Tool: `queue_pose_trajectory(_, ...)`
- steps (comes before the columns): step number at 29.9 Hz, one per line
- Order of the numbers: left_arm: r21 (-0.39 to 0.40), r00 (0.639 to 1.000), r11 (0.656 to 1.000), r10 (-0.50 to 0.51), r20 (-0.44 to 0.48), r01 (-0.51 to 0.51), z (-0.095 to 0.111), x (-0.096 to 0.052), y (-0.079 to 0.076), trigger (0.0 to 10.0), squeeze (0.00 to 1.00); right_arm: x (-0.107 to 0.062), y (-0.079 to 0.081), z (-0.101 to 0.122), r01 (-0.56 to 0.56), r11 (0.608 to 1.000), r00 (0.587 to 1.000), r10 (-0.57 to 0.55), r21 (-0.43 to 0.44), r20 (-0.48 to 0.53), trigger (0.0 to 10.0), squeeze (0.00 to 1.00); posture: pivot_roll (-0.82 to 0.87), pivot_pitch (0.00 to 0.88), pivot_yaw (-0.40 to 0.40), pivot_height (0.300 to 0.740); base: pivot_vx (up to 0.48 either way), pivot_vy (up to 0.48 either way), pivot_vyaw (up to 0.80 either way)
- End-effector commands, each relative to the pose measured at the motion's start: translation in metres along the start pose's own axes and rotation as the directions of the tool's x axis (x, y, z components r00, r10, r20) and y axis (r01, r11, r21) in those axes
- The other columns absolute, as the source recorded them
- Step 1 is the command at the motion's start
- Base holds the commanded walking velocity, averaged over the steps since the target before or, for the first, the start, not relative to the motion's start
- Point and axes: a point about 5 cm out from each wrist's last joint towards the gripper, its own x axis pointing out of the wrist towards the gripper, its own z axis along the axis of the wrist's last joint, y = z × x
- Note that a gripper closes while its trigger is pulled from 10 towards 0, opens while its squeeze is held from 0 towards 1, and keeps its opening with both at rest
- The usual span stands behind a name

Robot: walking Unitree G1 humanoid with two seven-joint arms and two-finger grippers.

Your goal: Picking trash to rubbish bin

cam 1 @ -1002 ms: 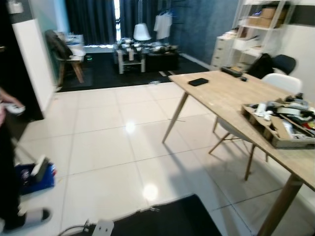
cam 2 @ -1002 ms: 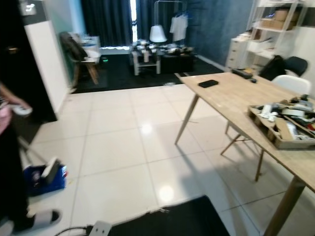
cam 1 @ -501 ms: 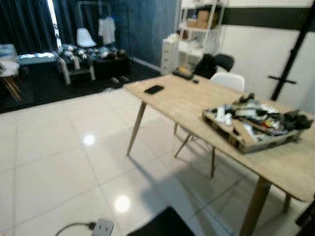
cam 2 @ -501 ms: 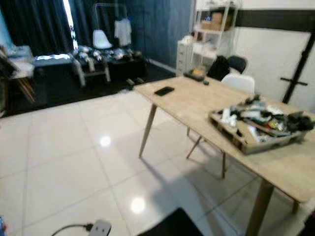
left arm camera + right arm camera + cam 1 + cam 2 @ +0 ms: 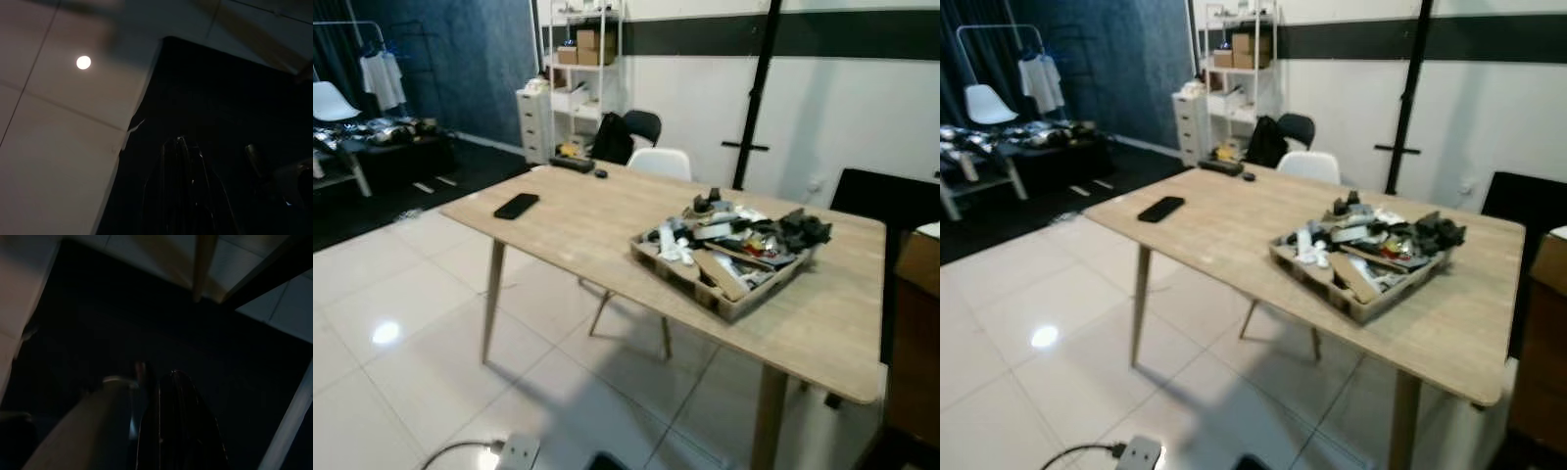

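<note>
**Op:** One wooden tray (image 5: pixel 729 294) heaped with mixed clutter (image 5: pixel 734 240) sits on the light wood desk (image 5: pixel 597 220), toward the end nearer my camera. Clutter is the only trash-like material I can log; single items are too small to name, apart from a few white bottle-like pieces at the tray's near-left side.

**Log:** Rest of the desk?

**Op:** A black phone (image 5: pixel 516 206) lies flat near the far-left corner, well apart from the tray. A dark flat object (image 5: pixel 572 164) and a small dark item lie at the far edge. A white chair (image 5: pixel 659 163) is tucked in behind the desk, a black chair (image 5: pixel 641 124) beyond it, then a white shelf unit (image 5: pixel 578 59) with boxes against the wall.

**Log:** Floor?

**Op:** Glossy white tiles; a white power strip (image 5: pixel 517 452) with its cable sits at the bottom of the head view. A cardboard box (image 5: pixel 915 333) stands at the right.

**Log:** Tool states?

**Op:** Both wrist views are very dark. Left tool (image 5: pixel 183 147) hangs over a black mat (image 5: pixel 220 122) by the tile edge, fingers pressed together, nothing between them. Right tool (image 5: pixel 171 382) hangs over the same kind of mat near a desk leg (image 5: pixel 203 267); I cannot tell its opening.
</note>
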Motion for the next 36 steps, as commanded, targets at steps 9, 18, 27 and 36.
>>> queue_pose_trajectory(9, 0.005, 0.999, 1.0, -0.002, -0.049, 0.002, -0.013, -0.003, 0.004, 10.0, 0.0, -0.002, 0.01, -0.014, -0.014, 0.999, 0.999, 0.015, 0.032, -0.038, 10.0, 0.0, -0.16, 0.063, 0.089, 0.74, 0.39, 0.0, -0.8)
queue_pose_trajectory(18, 0.008, 0.998, 1.0, -0.02, -0.062, 0.021, -0.012, -0.002, -0.001, 10.0, 0.0, -0.005, 0.005, -0.023, 0.001, 1.0, 0.998, 0.0, 0.022, -0.059, 10.0, 0.0, -0.17, 0.065, 0.099, 0.74, 0.292, 0.0, -0.6)
queue_pose_trajectory(27, 0.015, 0.995, 0.999, -0.049, -0.085, 0.05, -0.017, -0.002, -0.006, 10.0, 0.0, -0.007, 0.001, -0.032, 0.008, 1.0, 0.996, -0.006, 0.016, -0.089, 10.0, 0.0, -0.18, 0.075, 0.099, 0.74, 0.0, 0.0, 0.0)
queue_pose_trajectory(36, 0.011, 0.991, 0.998, -0.055, -0.119, 0.057, -0.032, -0.005, -0.015, 10.0, 0.0, -0.008, -0.003, -0.029, -0.004, 0.999, 0.997, 0.0, -0.047, -0.074, 10.0, 0.0, -0.19, 0.122, 0.051, 0.74, 0.0, 0.0, 0.0)
